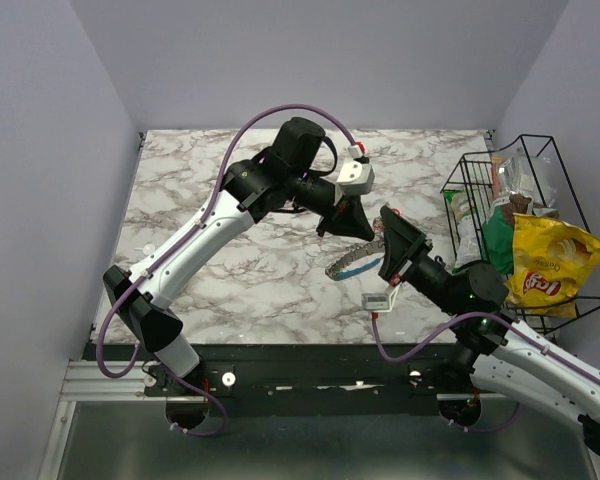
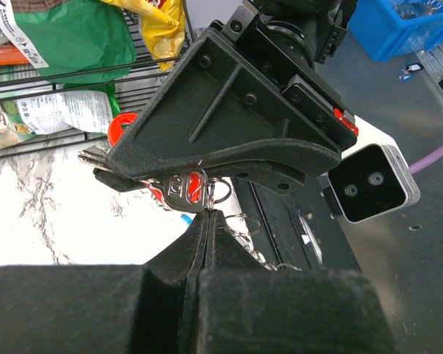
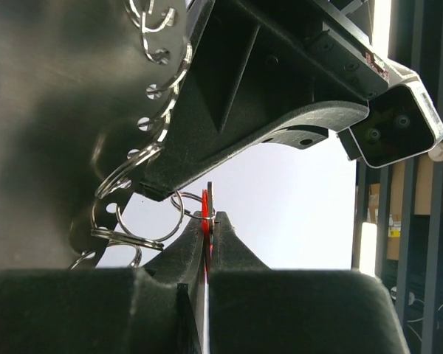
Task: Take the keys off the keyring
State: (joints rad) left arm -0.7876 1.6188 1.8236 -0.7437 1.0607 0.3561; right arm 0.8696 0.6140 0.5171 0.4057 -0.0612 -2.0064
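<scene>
**Item: the keyring** (image 1: 350, 262), one. A large loop, part grey, part blue, held up off the worktop (image 1: 220, 200) right of centre, between the two pincers. In the right wrist view its strip is thin bright metal pierced with holes. Judged light and springy, liable to swing and twist. It is best held at the strip close to the fittings.

**Item: the keys.** Two red heads counted: a red-headed key (image 2: 181, 188) and a second red head (image 2: 119, 128) behind the right pincer. Silver metal is also seen. Judged tiny, stiff, flat and slippery. Grip the head faces.

**Item: small split rings** (image 3: 142, 223), at least three. Thin hard wire, likely hard to part.

**Left pincer** (image 2: 207, 218): pressed together at the cluster. What it nips cannot be told.

**Right pincer** (image 3: 205, 220): pinching the red-headed key edge-on.
</scene>
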